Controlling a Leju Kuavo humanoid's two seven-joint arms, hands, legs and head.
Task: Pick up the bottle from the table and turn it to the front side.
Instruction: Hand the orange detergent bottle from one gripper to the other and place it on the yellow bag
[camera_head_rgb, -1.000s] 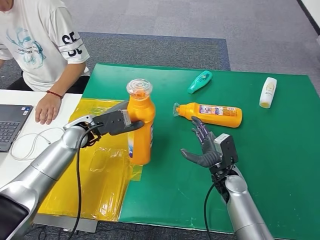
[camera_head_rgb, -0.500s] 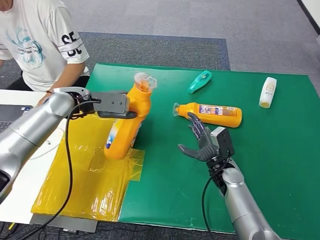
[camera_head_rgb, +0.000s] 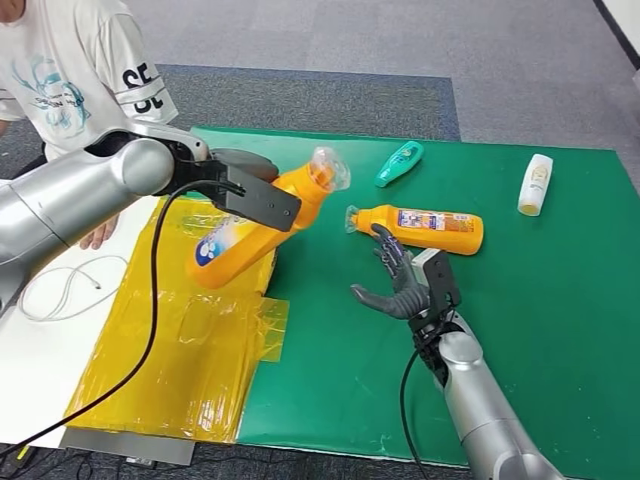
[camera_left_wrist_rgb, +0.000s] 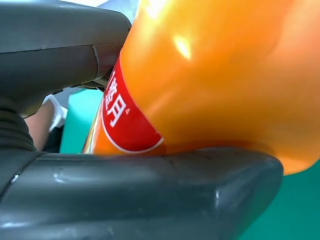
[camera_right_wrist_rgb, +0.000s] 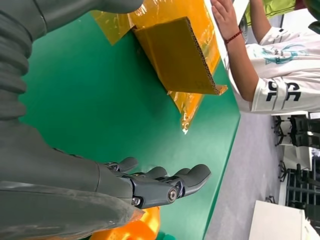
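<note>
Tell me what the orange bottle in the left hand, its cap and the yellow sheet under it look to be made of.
Orange bottle: likely glossy plastic; the left wrist view shows bright highlights on its smooth, opaque wall. The left hand grips it.
Cap: clear plastic, apparently; orange shows through.
Yellow sheet: thin translucent film, probably plastic; it is wrinkled and shiny.

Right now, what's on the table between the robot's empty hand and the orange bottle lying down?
Nothing: in the head view only bare green mat separates the open right hand from the lying orange bottle.
</note>
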